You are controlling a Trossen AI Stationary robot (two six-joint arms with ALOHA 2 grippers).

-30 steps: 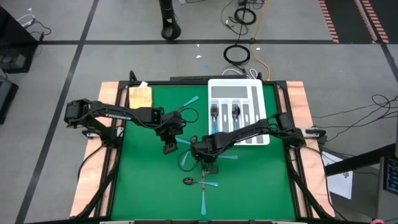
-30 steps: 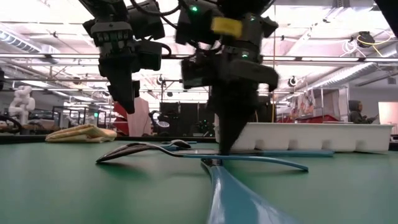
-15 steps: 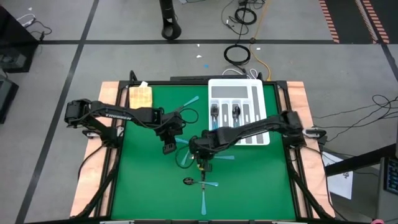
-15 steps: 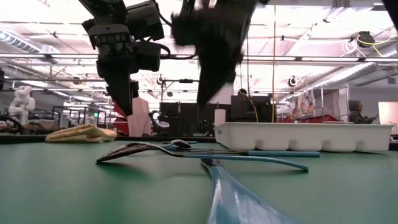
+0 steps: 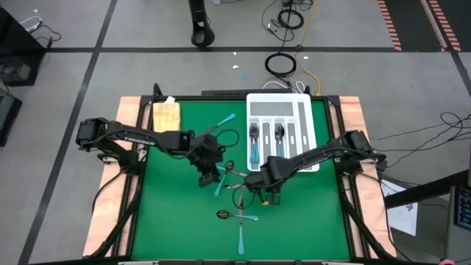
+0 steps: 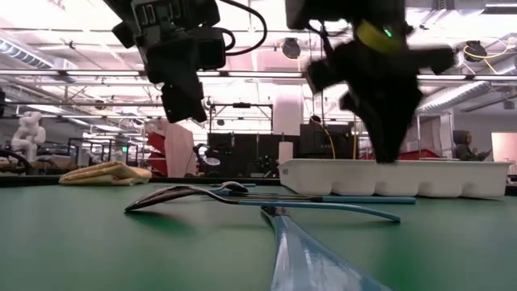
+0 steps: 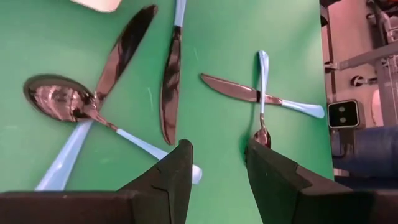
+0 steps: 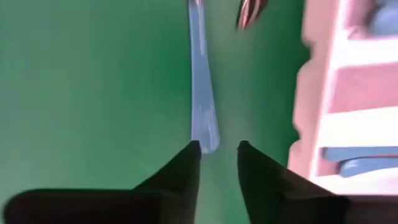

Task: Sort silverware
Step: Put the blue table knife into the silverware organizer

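Our right gripper (image 5: 271, 197) sits near mid-table, fingers (image 8: 186, 163) a narrow gap apart and holding nothing; a blue-handled piece (image 8: 200, 93) lies on the mat just beyond their tips. Our left gripper (image 5: 208, 177), to its left and slightly farther, is parted over the loose silverware (image 7: 168, 74), with knives and spoons spread on the green mat (image 5: 169, 213) just ahead of it. More pieces rest in the white tray (image 5: 309, 136) at far right.

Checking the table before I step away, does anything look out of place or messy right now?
Yes: loose silverware lies crisscrossed on the green mat, some pieces overlapping, while the white tray is only partly filled.
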